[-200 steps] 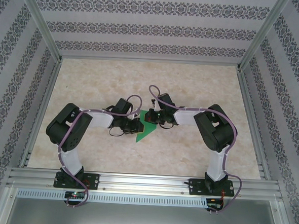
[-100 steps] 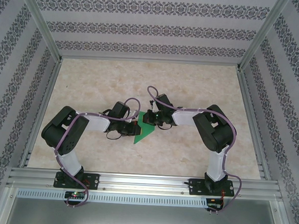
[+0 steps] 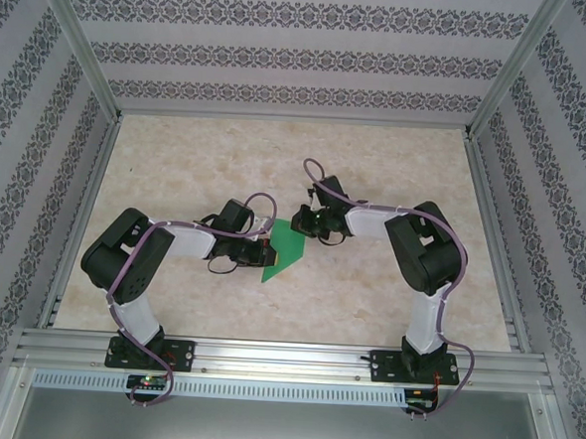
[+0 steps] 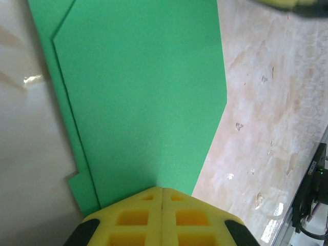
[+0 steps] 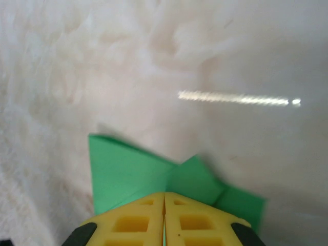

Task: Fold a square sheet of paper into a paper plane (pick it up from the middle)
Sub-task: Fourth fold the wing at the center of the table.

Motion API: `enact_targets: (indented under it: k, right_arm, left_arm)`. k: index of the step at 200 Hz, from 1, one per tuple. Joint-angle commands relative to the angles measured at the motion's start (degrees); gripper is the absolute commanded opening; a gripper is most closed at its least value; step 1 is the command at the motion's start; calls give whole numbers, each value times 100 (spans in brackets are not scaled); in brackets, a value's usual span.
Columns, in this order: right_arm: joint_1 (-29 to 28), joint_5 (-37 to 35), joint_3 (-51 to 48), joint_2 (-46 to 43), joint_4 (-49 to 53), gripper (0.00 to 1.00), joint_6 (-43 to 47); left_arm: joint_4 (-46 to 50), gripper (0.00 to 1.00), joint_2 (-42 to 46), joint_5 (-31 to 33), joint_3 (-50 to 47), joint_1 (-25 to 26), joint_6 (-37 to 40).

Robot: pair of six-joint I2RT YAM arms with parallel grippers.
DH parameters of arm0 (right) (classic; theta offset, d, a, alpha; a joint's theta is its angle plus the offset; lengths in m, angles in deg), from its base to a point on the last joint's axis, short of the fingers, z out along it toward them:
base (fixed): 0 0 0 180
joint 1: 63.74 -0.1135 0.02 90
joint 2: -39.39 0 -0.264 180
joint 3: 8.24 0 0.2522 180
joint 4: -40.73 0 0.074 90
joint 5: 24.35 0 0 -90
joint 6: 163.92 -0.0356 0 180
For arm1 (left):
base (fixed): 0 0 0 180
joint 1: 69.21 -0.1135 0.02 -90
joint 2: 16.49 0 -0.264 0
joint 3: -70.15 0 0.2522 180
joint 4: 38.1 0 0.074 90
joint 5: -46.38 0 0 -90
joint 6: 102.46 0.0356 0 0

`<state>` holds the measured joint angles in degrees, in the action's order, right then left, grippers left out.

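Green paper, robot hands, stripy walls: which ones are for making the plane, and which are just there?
For the job:
green paper, partly folded
left gripper, shut on it
right gripper, shut on it

Just there:
table
patterned walls
metal rail in front

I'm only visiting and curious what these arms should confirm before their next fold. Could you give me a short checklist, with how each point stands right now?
1. Left gripper shut on the green paper: ok.
2. Right gripper shut on the paper's far edge: ok.
3. Earlier folds in place, with layered edges showing in the left wrist view: ok.
4. Paper already a narrow dart: not ok, it is a broad wedge in the top view.
5. Paper lifted off the table: cannot tell.
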<state>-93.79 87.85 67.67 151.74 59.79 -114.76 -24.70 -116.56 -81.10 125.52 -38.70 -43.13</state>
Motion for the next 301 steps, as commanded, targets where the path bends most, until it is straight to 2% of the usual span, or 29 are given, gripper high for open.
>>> enact_targets:
  k: [1, 36, 69, 97, 123, 153, 200, 246, 301]
  right_arm:
    - [174, -672, 227, 85, 400, 9, 67]
    - [314, -467, 227, -68, 298, 10, 99]
    - [218, -418, 102, -741, 388, 17, 195]
    - [105, -510, -479, -1342, 312, 22, 68]
    - [-54, -462, -1170, -1824, 42, 31, -225]
    - [-316, -506, -1707, -2166, -103, 39, -539]
    - [-708, -478, -2248, -2186, -721, 43, -1171]
    - [-880, -420, -2348, -1924, -1108, 43, -1449]
    - [-939, -735, -2376, -1967, -895, 43, -1618]
  left_arm:
    - [1102, 4, -210, -17, -295, 56, 220]
    - [1074, 4, -188, -91, -286, 56, 238]
    - [969, 7, -26, -274, -142, 55, 138]
    - [962, 13, 285, -256, 177, 61, -36]
    - [1176, 19, 685, 153, 419, 55, -114]
    - [1592, 21, 857, 743, 636, 44, 4]
    - [1817, 23, 739, 1099, 789, 44, 179]
    - [1908, 24, 451, 1038, 900, 52, 291]
    - [2048, 27, 347, 1199, 898, 56, 377]
